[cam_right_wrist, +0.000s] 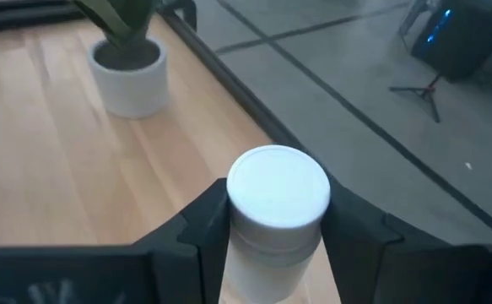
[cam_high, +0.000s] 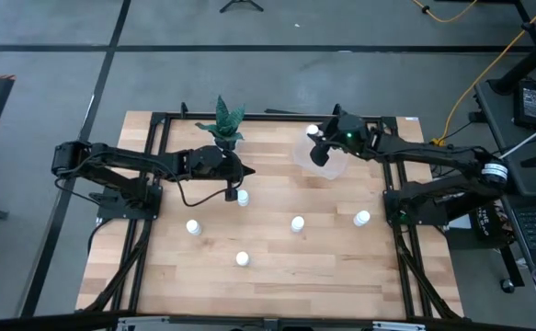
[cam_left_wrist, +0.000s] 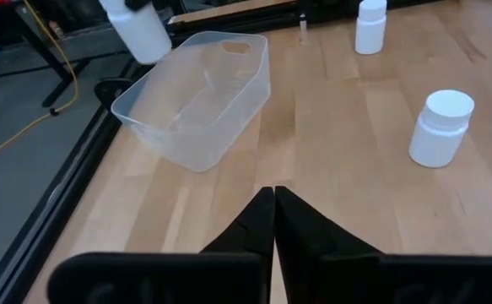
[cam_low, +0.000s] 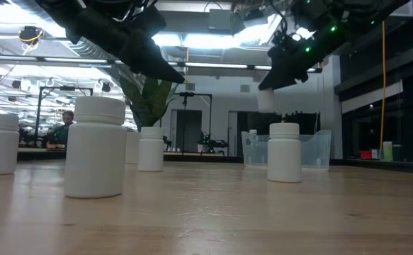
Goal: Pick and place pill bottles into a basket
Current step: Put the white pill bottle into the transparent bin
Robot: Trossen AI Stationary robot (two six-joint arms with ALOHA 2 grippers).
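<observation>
right fingers (cam_right_wrist: pixel 278 232) around bottle (cam_right_wrist: pixel 278 203)

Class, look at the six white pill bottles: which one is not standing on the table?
The pill bottle clamped in the right gripper, held in the air above the clear basket. The other five stand upright on the wooden table.

high: overhead, straight down | low: tabletop level, facing room | wrists: close, forward; all share table (cam_high: pixel 277 267)

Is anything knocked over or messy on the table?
No, nothing stands out. The five pill bottles on the table stand upright, the basket sits flat and empty, and the right claw holds a sixth bottle above it.
</observation>
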